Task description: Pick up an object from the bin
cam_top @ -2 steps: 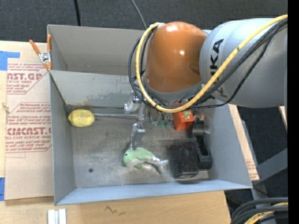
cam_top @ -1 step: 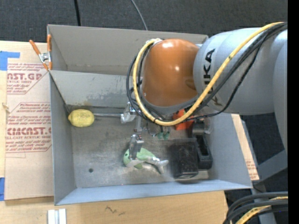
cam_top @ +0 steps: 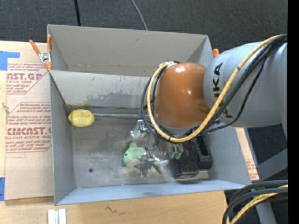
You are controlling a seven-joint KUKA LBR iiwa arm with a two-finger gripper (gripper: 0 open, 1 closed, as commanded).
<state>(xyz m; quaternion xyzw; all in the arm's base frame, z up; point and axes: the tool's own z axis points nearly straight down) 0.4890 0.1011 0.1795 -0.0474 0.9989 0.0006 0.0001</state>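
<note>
Down near the front wall of the bin (cam_top: 93, 85), a little right of its middle, we see the gripper (cam_top: 147, 161) lowered close to the grey floor, its metal parts pointing down beneath the round orange cover (cam_top: 180, 94) on the wrist. We cannot tell how far it is open, nor whether it has hold of anything, because its lower end merges with what lies beneath it.

A small pale green thing (cam_top: 132, 155), a rounded lump, lies on the side of the gripper toward the view's left. It is either touching the gripper or partly under it, and we cannot say which. Just beside the gripper on the other side, a black blocky thing (cam_top: 189, 164) sits near the front right corner, partly hidden below the wrist.

Yellow and black cables (cam_top: 150, 85) loop round the orange cover, and the grey arm (cam_top: 252, 87) comes in over the right rim. Well apart from all this, a rounded yellow thing (cam_top: 81, 118), much like a lemon, rests at the far left of the floor where it meets the back wall.
</note>
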